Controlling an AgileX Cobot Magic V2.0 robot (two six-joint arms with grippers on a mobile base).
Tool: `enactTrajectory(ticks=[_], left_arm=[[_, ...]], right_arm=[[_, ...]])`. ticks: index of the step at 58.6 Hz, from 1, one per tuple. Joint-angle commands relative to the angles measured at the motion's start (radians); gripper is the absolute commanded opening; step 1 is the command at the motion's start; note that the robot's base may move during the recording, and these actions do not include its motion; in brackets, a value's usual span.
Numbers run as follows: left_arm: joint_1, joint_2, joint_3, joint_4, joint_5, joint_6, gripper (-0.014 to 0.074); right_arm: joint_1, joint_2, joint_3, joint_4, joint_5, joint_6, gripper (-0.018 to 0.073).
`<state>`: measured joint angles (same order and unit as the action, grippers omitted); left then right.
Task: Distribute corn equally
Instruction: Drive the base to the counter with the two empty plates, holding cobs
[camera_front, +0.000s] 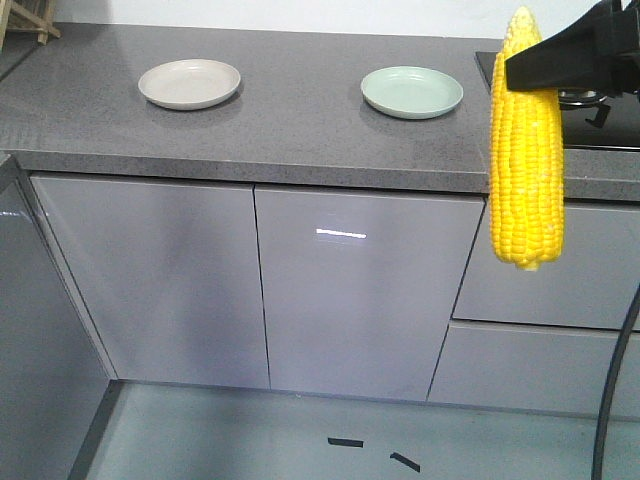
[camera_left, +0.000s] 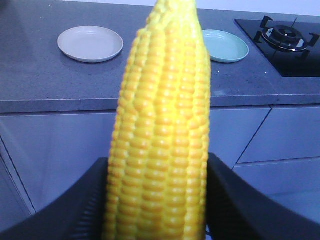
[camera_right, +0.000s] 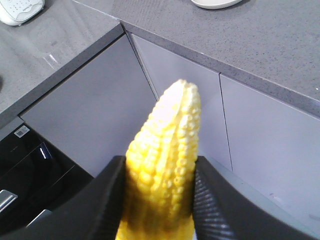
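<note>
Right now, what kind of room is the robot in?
Probably a kitchen: a grey countertop over cabinet doors, a gas hob beside it, plus a beige plate and a green plate on top.

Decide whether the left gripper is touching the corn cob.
Touching. The left wrist view shows the left gripper pressed against both sides of the corn cob, no gap.

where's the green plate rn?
Front view: the green plate sits on the countertop right of centre, between the beige plate on its left and the hob on its right, nothing on it.
</note>
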<state>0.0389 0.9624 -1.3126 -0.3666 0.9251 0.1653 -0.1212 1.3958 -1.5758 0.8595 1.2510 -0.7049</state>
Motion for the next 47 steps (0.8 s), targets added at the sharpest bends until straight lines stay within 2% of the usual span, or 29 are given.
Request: enactTrajectory(ticks=[1, 47], left_arm=[[-0.003, -0.01, -0.028, -0.026, -0.067, 0.001, -0.0006], [-0.003, -0.01, -0.028, -0.026, -0.067, 0.001, -0.0006]], right_arm=[[-0.008, -0.033, -0.031, 0.059, -0.033, -0.004, -0.0005], [-0.008, -0.033, -0.031, 0.059, -0.033, -0.004, -0.0005]])
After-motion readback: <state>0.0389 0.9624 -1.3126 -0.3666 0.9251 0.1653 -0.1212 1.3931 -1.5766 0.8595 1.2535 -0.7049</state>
